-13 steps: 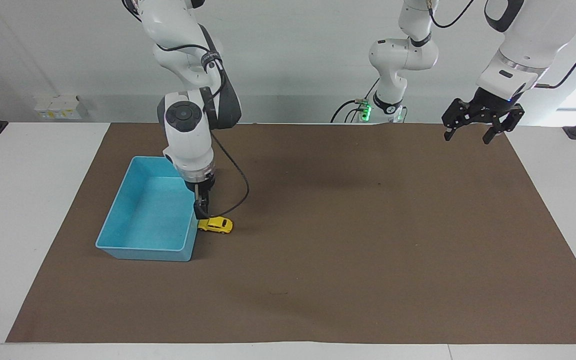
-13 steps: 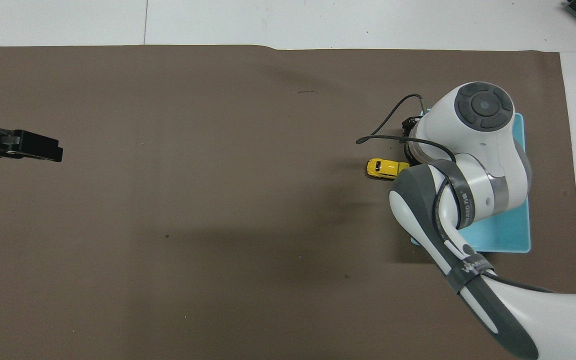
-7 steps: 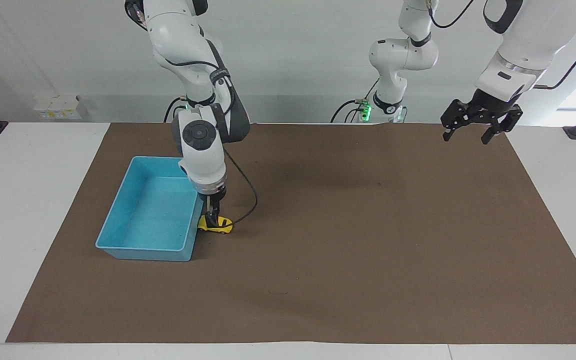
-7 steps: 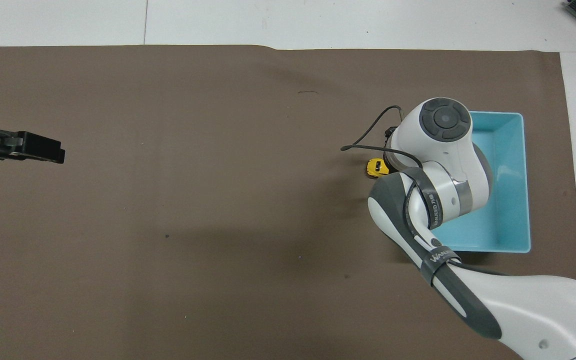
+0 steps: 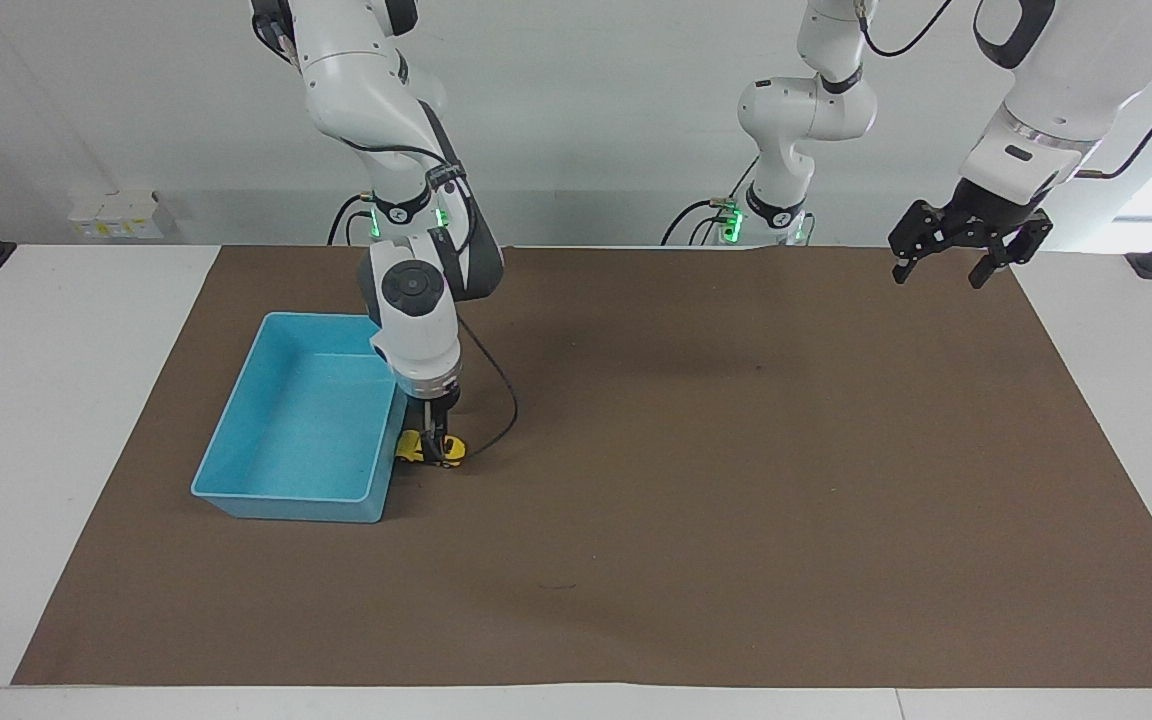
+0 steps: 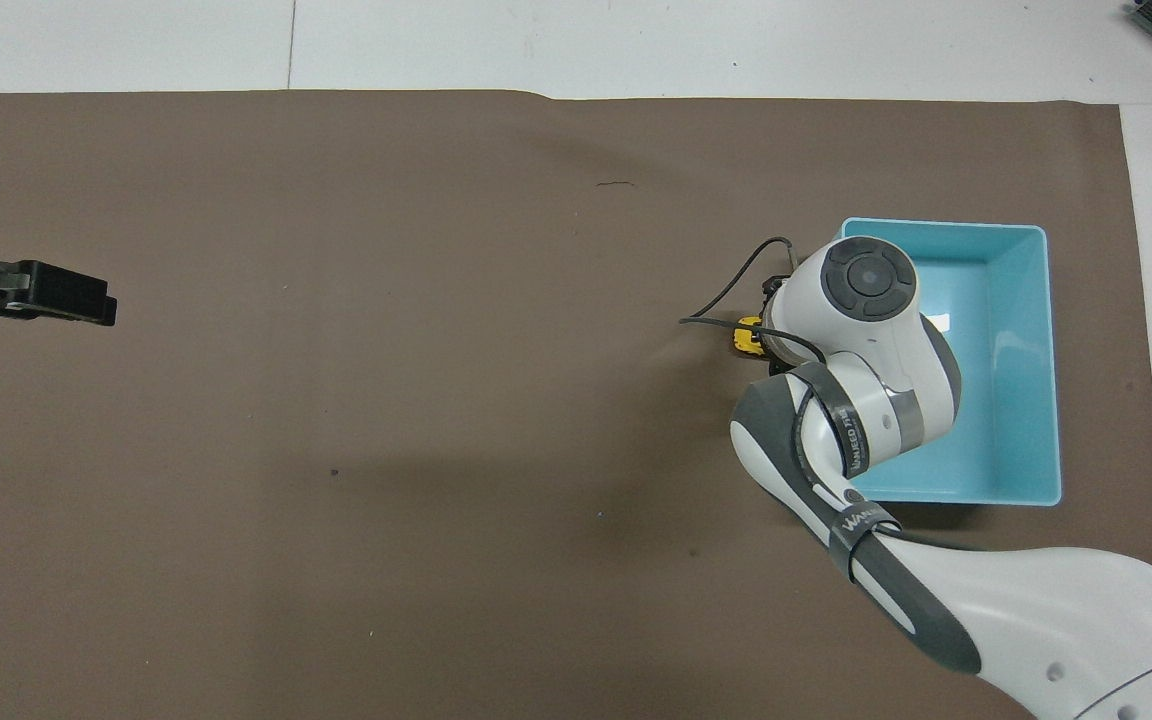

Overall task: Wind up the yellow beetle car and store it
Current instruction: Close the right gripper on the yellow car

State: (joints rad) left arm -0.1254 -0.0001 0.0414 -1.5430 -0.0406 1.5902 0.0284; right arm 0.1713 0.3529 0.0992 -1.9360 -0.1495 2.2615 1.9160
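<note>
1. My right gripper (image 5: pixel 433 446) is down at the yellow beetle car (image 5: pixel 448 449), pointing straight down from its wrist; in the overhead view the wrist housing covers nearly all of the car (image 6: pixel 746 337) and only a yellow sliver shows.
2. The dark fingers (image 5: pixel 429 440) straddle the middle of the car's body, with yellow showing on either side of them. I cannot tell whether they are pressing the car or only standing around it.
3. The car sits on the brown mat (image 5: pixel 736 480), just beside the outer wall of the blue bin (image 5: pixel 236 440), on the side of the bin that faces the left arm's end of the table. It is outside the bin, close to the corner farther from the robots. I cannot tell whether car and wall touch.
4. A black cable (image 5: pixel 501 400) loops from the right wrist over the mat beside the car.
5. The bin's floor shows bare where the arm does not cover it.
6. My left gripper (image 5: pixel 968 248) hangs in the air over the mat's edge at the left arm's end of the table, fingers spread apart and holding nothing. That arm is waiting.
</note>
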